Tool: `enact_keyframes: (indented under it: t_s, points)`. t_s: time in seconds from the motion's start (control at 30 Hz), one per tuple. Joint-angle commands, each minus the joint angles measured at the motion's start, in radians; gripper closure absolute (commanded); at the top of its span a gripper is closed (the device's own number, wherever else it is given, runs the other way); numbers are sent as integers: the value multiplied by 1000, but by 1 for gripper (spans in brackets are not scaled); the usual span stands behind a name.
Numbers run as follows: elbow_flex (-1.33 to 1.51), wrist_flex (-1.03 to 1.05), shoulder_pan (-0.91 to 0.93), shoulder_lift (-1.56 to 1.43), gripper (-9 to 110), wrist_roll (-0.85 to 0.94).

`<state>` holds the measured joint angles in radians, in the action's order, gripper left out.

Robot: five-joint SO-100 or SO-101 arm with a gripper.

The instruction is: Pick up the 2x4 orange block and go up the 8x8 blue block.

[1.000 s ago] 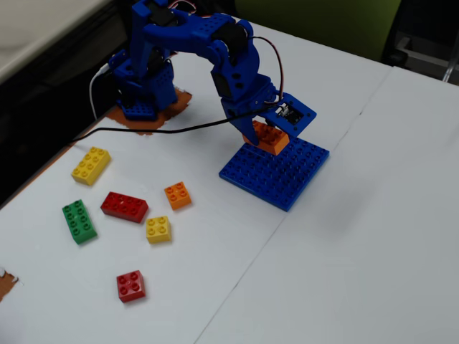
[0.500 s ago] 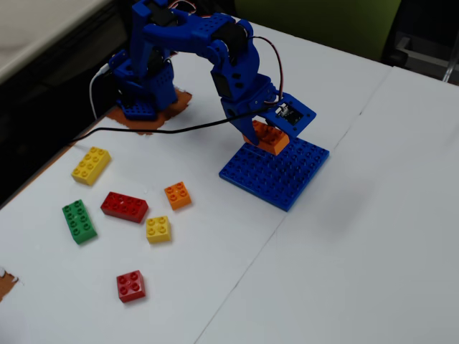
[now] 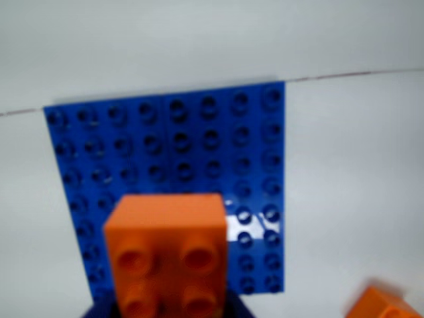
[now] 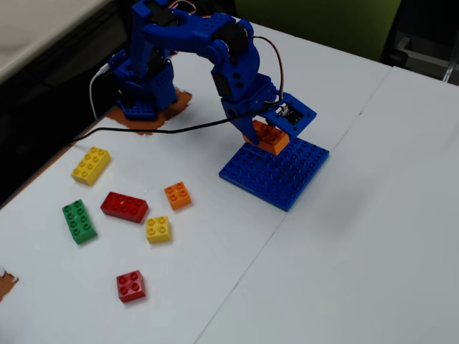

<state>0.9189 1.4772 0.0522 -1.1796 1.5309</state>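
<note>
- A white table [image 4: 373, 215] lies under me, with a seam line running across it; dark floor and a green panel show beyond its far edge in the fixed view.
- My gripper [image 4: 267, 133] is closed on the 2x4 orange block [image 3: 169, 255]; in the wrist view it fills the lower middle, studs facing the camera, my dark blue fingers just showing beneath it.
- The block hangs over the far-left corner area of the 8x8 blue block [image 4: 287, 175] in the fixed view; I cannot tell whether it touches the plate.
- Left of the plate, well apart from it, lie a yellow 2x4 brick [image 4: 91, 165], a red brick [image 4: 124, 206], a green brick [image 4: 79, 221], a small orange brick [image 4: 177, 195], a small yellow brick [image 4: 158, 229] and a small red brick [image 4: 130, 286].
</note>
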Motion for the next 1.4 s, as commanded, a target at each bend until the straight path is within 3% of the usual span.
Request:
enact_keyframes:
  t_s: [0.0, 1.37]
  points:
    - [-43, 8, -12, -14, 101, -8]
    - [-37, 26, -11, -18, 101, 0]
